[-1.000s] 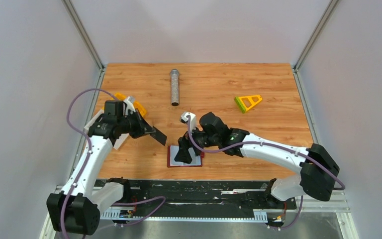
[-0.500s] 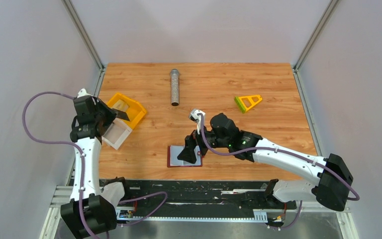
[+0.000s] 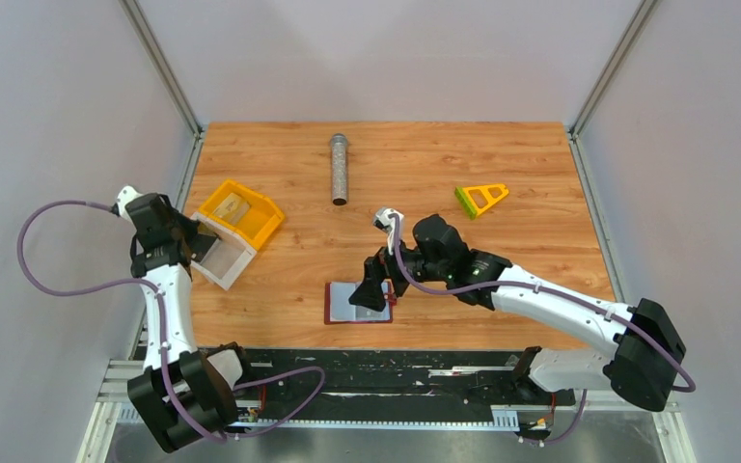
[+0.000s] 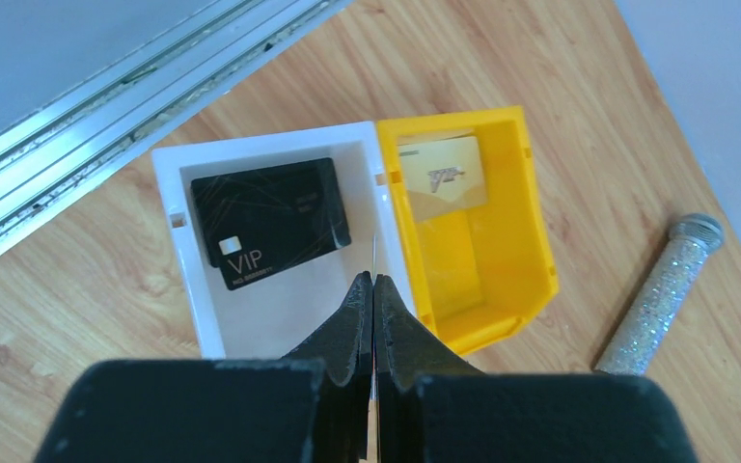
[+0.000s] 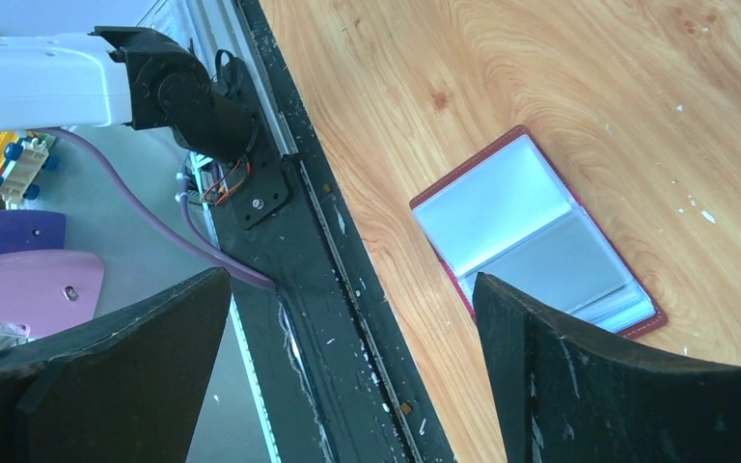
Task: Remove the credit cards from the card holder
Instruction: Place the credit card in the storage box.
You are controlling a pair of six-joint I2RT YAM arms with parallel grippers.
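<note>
The card holder (image 3: 347,305) (image 5: 531,241) lies open near the table's front edge, dark-red rim, blue-grey pockets facing up. My right gripper (image 3: 376,289) (image 5: 352,280) hovers over its right part, jaws wide open, nothing between them. My left gripper (image 3: 196,241) (image 4: 373,277) is shut on a thin credit card, seen only edge-on as a line past the fingertips, above the divide between two trays. A black credit card (image 4: 270,222) marked VIP lies in the white tray (image 4: 178,280). A tan-gold credit card (image 4: 441,174) (image 3: 234,204) lies in the yellow tray (image 4: 531,231).
The white tray (image 3: 233,266) and yellow tray (image 3: 260,224) sit side by side at the left edge. A glittery grey tube (image 3: 339,169) (image 4: 656,299) lies at the back centre, a yellow-green triangular piece (image 3: 481,199) at the back right. A black rail (image 3: 376,371) (image 5: 289,241) borders the front edge.
My left arm swung left from beside the holder to over the trays, carrying a dark card. My right gripper opened fully and shifted slightly right over the holder.
</note>
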